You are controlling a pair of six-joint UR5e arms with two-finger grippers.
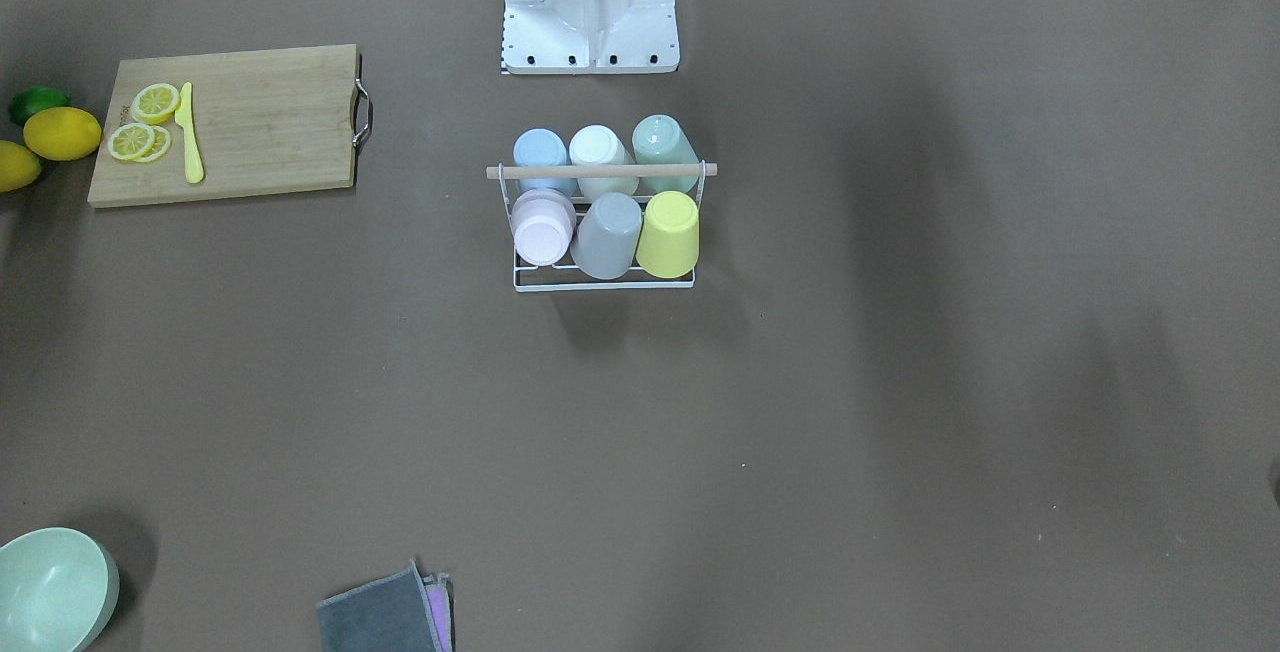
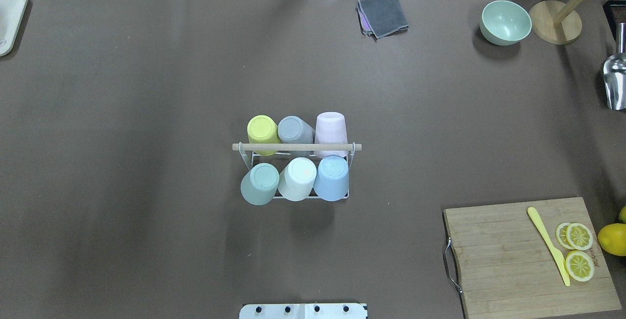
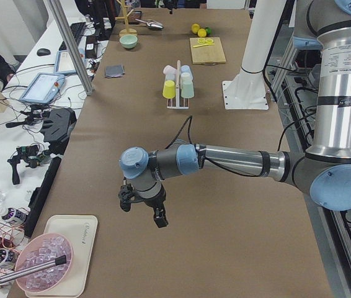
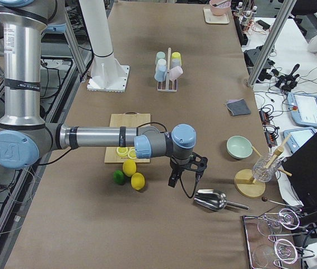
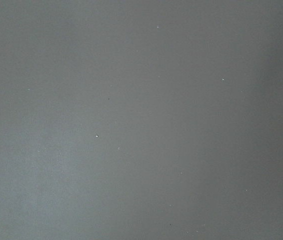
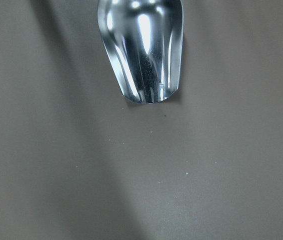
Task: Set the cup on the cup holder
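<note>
Brown surface (image 1: 900,382) in the front-facing view. At its middle, white wire cup holder (image 1: 600,172) with wooden rod across the top. Carries six cups, all bottom up and tilted: blue cup (image 1: 540,150), white cup (image 1: 597,147) and green cup (image 1: 660,140) on the robot's side of the rod, pink cup (image 1: 542,227), grey cup (image 1: 607,235) and yellow cup (image 1: 668,234) on the other side. Far to one side, wooden cutting board (image 1: 250,122) with lemon slices (image 1: 140,127).

From overhead, same two rows of three; no arm in this view.

From the left end, left gripper (image 3: 143,211) above bare surface, well apart from the cup holder; fingers apart.

From the right end, right gripper (image 4: 185,176) near a metal scoop (image 4: 211,199), also well apart from the cup holder; fingers likewise apart.

Left wrist: only bare surface.

Right wrist: mouth of the scoop at the top edge, no fingers visible.
</note>
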